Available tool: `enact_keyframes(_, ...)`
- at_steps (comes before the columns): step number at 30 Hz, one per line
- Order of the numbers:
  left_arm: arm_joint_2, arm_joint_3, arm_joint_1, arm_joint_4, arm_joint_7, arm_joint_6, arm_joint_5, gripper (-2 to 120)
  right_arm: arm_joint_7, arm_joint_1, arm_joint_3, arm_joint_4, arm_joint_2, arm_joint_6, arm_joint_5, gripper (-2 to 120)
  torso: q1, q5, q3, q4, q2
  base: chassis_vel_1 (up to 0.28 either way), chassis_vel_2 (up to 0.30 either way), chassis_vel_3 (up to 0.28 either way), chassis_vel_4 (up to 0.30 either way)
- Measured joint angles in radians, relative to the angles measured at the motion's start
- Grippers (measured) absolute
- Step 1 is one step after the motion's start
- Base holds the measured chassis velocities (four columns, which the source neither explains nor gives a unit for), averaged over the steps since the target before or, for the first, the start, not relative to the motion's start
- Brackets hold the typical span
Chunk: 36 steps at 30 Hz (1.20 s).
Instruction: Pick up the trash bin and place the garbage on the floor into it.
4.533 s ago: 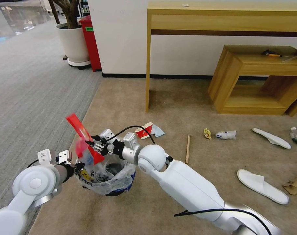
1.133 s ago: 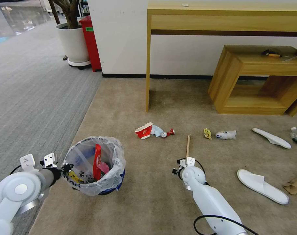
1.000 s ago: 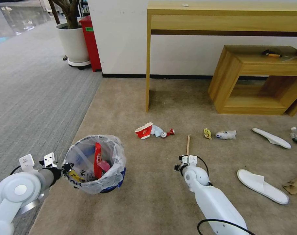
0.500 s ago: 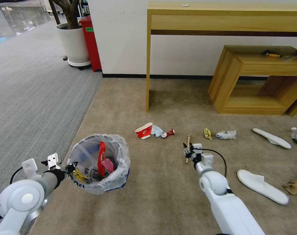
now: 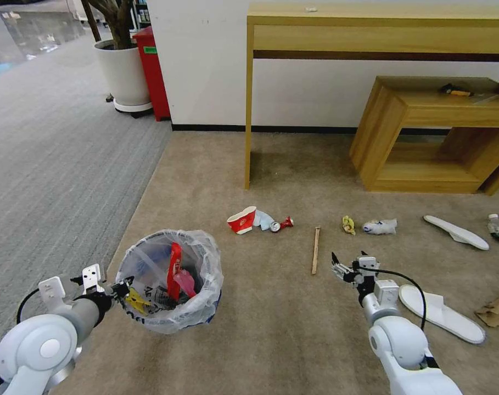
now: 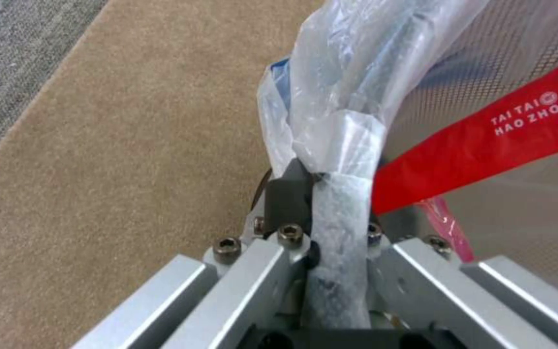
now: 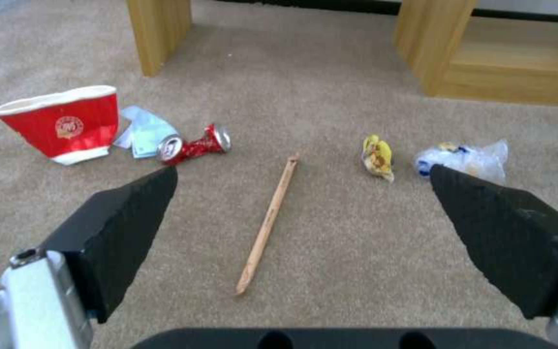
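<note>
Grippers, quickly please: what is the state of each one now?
Left gripper: shut on the rim of the small round dark trash bin with its crinkled clear liner.
Right gripper: open, holding nothing, above the beige carpet floor.

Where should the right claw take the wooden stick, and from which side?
Probably mid-shaft, from above. The wooden stick lies flat on the floor, clear of other litter, so set the open right claw across its thin width. The left claw holds the trash bin.

Bare floor [image 5: 293,323] surrounds my right gripper [image 5: 349,266] (spread wide); only the wooden stick [image 5: 315,249] lies near, the white slipper [image 5: 440,312] beside its arm.
</note>
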Motion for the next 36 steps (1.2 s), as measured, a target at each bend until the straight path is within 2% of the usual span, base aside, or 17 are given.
enact_keyframes(10, 0.007, 0.008, -0.003, -0.003, 0.003, 0.0, 0.004, 0, 0.0, -0.004, 0.004, -0.001, 0.017, -0.002, 0.015, 100, 0.0, 0.0001, 0.0, 0.0, 0.0, -0.039, 0.04, 0.03, -0.027)
enact_keyframes(19, 0.009, 0.009, 0.0, -0.007, 0.004, 0.0, 0.001, 0, 0.005, -0.012, 0.001, 0.002, 0.019, -0.004, 0.016, 100, 0.0, 0.0001, 0.0, -0.0001, 0.0, -0.134, 0.148, 0.125, -0.161)
enact_keyframes(27, 0.008, 0.013, 0.006, -0.022, 0.005, 0.0, 0.006, 0, 0.005, -0.019, 0.003, -0.003, 0.011, -0.014, 0.028, 100, 0.0, -0.0002, 0.0, 0.0, 0.0, -0.016, 0.162, 0.028, -0.171)
enact_keyframes(33, 0.003, 0.014, 0.023, -0.042, 0.005, 0.0, 0.018, 0, 0.023, 0.008, 0.011, -0.082, 0.009, -0.075, 0.123, 100, 0.0, 0.0001, 0.0, 0.0, 0.0, -0.04, 0.129, 0.04, -0.101)
enact_keyframes(36, -0.001, 0.011, 0.032, -0.057, 0.004, 0.0, 0.023, 0, 0.013, 0.057, 0.017, -0.23, -0.001, -0.131, 0.121, 100, 0.0, 0.0004, 0.0, -0.0001, 0.0, 0.0, 0.0, 0.0, 0.0)
